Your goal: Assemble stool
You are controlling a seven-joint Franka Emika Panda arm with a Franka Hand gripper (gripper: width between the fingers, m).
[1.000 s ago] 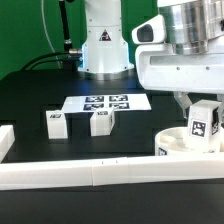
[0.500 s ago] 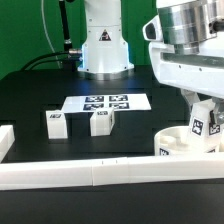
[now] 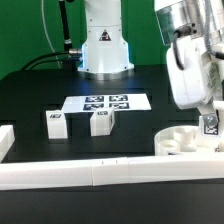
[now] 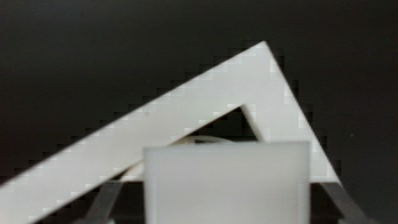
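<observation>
White plastic, round and thick, the seat [image 3: 181, 141] lies flat on the black table [image 3: 30, 95] at the exterior view's right, its near edge against the front rail [image 3: 100, 172]. Over the seat's right-hand part hangs the held leg [image 3: 211, 125], a small block with a square tag facing the camera. Whether its lower end touches the seat I cannot tell.

The gripper [image 3: 209, 116] comes down on the held leg from above and is clamped on it, the jaws pressed to its sides. In the wrist view this leg [image 4: 224, 182] is a plain white block in the lower middle. Beyond it two rails [image 4: 160, 125] meet at a sharp corner, with black table on either side.

The other two legs stand well apart from the seat, toward the exterior view's left. The left leg [image 3: 56, 122] and the middle leg [image 3: 101, 122] are near each other but not touching, each showing a tag. Just behind them the marker board [image 3: 105, 102] lies flat on the table. A short side rail [image 3: 5, 140] shows at the left edge. The arm's white base [image 3: 105, 45] rises behind the marker board.
</observation>
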